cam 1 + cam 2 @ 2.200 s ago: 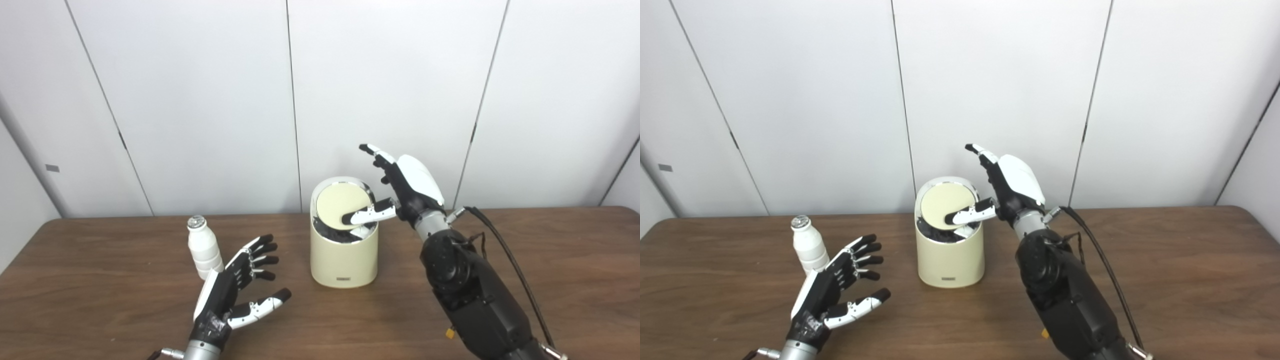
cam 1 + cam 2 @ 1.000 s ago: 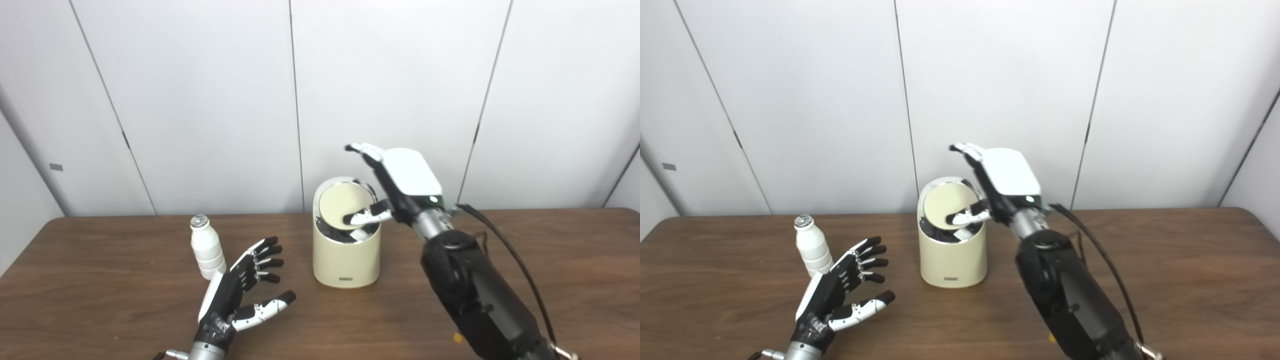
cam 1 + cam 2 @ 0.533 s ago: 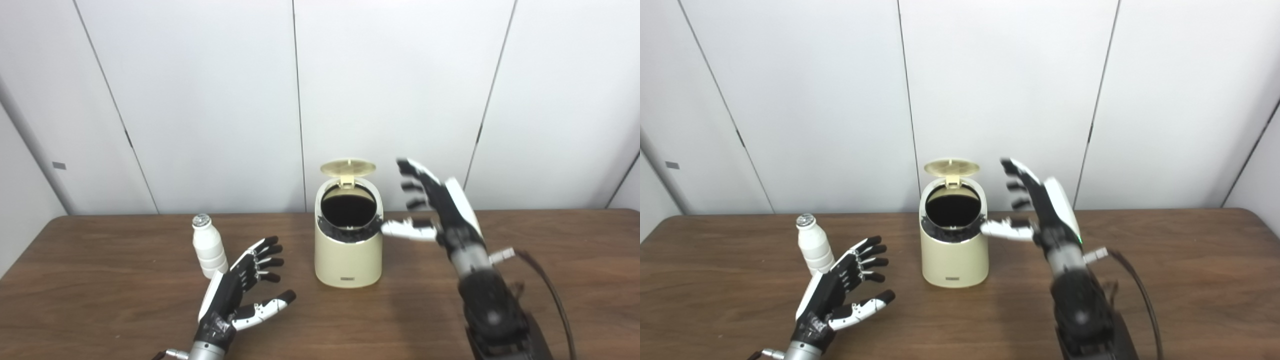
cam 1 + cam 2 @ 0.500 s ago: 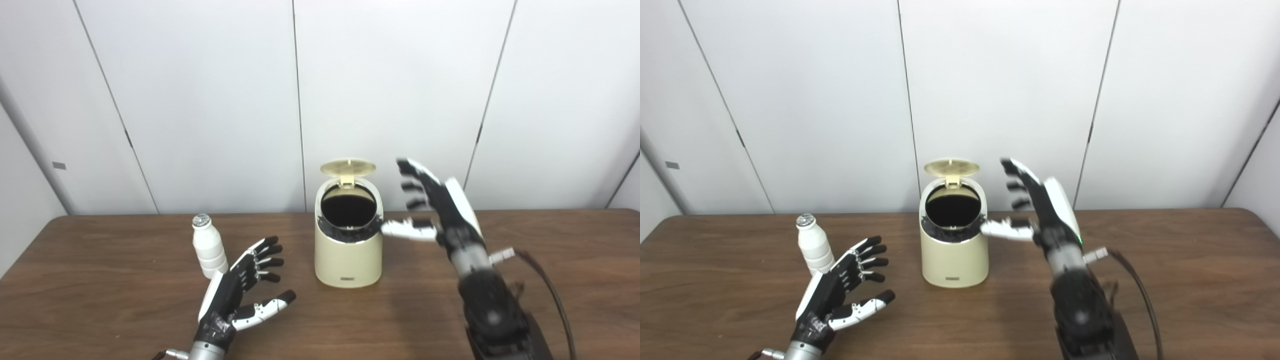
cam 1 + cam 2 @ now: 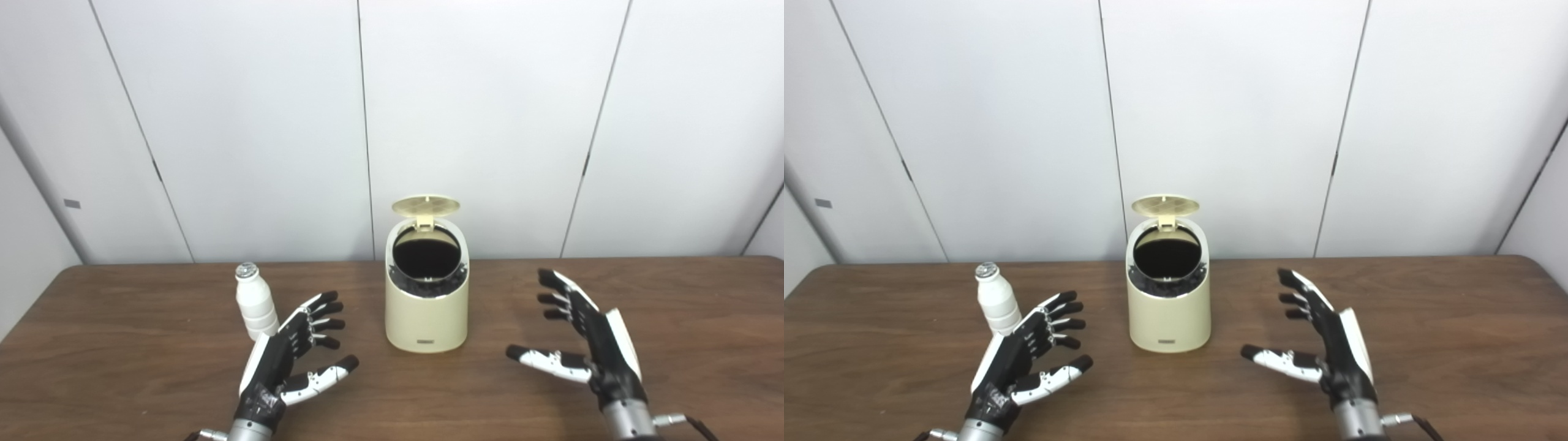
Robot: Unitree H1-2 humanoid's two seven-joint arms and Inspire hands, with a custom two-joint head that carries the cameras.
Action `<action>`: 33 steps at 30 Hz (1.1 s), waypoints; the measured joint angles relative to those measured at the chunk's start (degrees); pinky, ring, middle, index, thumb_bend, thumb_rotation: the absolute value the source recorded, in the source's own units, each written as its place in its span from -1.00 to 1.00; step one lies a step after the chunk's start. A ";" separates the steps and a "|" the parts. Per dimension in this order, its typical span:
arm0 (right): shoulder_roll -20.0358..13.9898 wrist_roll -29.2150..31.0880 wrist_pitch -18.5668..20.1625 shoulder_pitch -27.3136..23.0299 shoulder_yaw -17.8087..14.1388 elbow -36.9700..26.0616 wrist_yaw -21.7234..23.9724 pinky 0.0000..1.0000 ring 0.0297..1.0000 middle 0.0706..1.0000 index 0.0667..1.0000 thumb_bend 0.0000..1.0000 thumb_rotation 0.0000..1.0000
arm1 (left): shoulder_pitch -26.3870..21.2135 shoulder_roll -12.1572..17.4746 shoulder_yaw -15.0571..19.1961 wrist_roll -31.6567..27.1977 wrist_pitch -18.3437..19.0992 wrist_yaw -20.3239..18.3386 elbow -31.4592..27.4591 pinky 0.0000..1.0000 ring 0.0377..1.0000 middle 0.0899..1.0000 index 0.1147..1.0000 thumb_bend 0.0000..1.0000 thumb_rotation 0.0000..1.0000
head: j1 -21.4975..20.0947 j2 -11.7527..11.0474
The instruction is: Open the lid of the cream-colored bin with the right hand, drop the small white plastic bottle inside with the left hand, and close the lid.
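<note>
Now the lid (image 5: 425,205) of the cream-colored bin (image 5: 427,318) is seen standing up at the back of the rim, hinged open, with the dark mouth exposed; the first step is judged done. The right hand (image 5: 585,343) is held low over the worktop (image 5: 704,318) to the right of the bin, well apart from it, fingers spread, nothing held. The left hand (image 5: 291,355) is held to the front-left of the bin, fingers likewise apart and empty. The small white plastic bottle (image 5: 253,303) is seen upright on the worktop, just behind and left of the left hand; contact cannot be made out, though none is apparent. The step in hand is judged to be the pick-up of the bottle. A short reach back and left is called for, fingers to be wrapped round the ribbed body without tipping it, then a lift over the rim and a release above the opening.
</note>
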 measured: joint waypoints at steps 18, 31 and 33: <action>-1.14 8.35 -3.62 0.24 -2.65 2.04 1.46 0.41 0.58 0.70 0.68 0.49 -0.89 | 6.27 -4.53 7.35 10.46 -0.78 13.63 -10.63 -0.02 0.12 0.22 0.26 0.29 -0.98 | 16.87 -1.49; 0.03 7.26 7.87 1.30 -1.60 -10.80 2.72 0.31 0.54 0.67 0.63 0.41 -1.00 | 6.24 -3.36 13.40 14.95 3.63 22.39 -10.73 0.19 0.37 0.42 0.39 0.34 -0.92 | 17.67 -1.50; 0.36 7.11 9.32 1.37 -1.32 -11.93 2.87 0.32 0.54 0.68 0.64 0.39 -1.00 | 5.71 -2.68 13.42 14.26 4.07 22.32 -9.87 0.23 0.43 0.48 0.46 0.33 -0.96 | 17.58 -1.41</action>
